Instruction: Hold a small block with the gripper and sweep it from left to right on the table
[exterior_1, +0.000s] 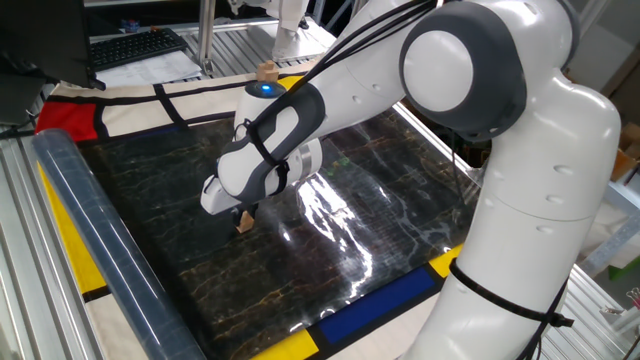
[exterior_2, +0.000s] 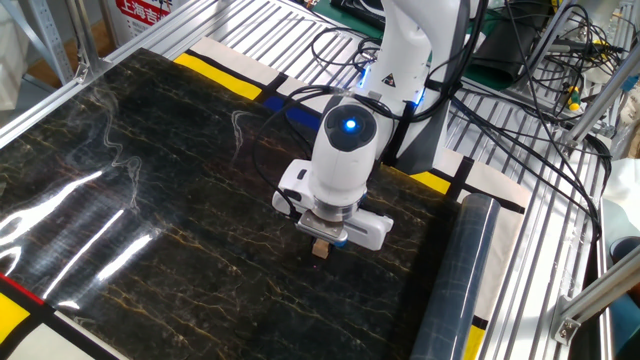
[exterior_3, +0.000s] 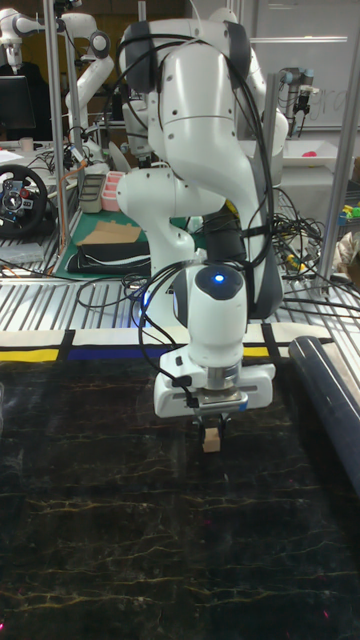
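Glossy black marble-veined sheeting forms the table (exterior_3: 80, 540) in front of you; bright reflections streak its surface, and yellow, blue, red and white cloth panels border it.

1. Nearest item: locate the clear plastic roll (exterior_1: 95, 250) lying along one edge of the table, partly over the cloth border.
2. Next, locate the small block (exterior_3: 210, 443), a tan wooden cube. It sits between the gripper's fingers with its underside at the table surface; you cannot tell from these views whether it touches. It lies toward the roll side of the sheet, apart from the roll.
3. Check the gripper (exterior_3: 211, 430). It points straight down from the white wrist, and its black fingers are clamped on the small block. The wrist's blue light (exterior_2: 348, 126) is on.
4. Beyond the arm, note a second, paler wooden cube (exterior_1: 266, 72) resting at the far border of the table.
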